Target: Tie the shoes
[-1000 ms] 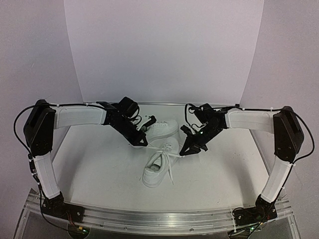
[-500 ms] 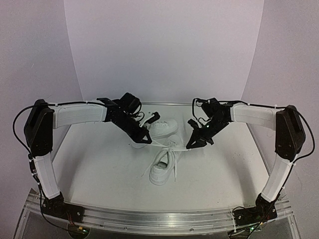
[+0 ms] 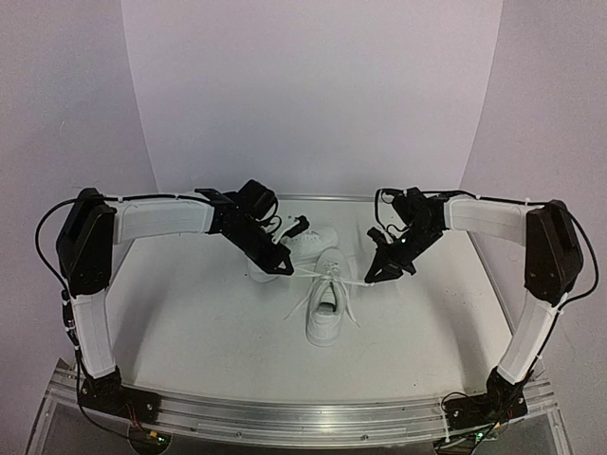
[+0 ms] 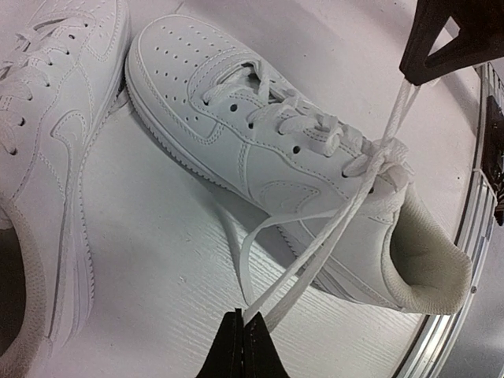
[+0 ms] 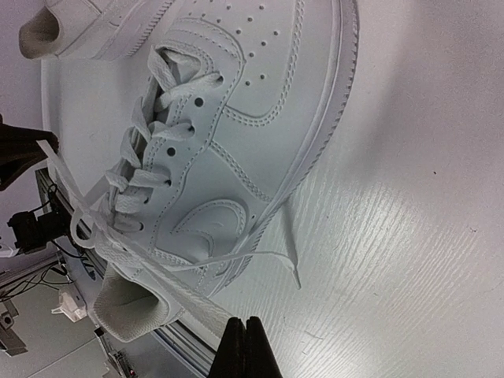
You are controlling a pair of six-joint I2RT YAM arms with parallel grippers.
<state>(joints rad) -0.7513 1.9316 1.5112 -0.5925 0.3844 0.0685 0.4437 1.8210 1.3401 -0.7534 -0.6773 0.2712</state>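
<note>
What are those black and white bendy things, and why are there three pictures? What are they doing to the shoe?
Those are two robot arms bolted to a table. Each ends in a pincer, like two fingers. The big picture is from a camera above and behind the arms. The other two come from little cameras on the wrists, so each pincer's own tips show at the bottom. On the table lie two white shoes: the nearer sneaker and the other sneaker behind it. The left pincer and the right pincer are both pinched shut on the laces of the nearer sneaker, holding them stretched out to opposite sides.
</note>
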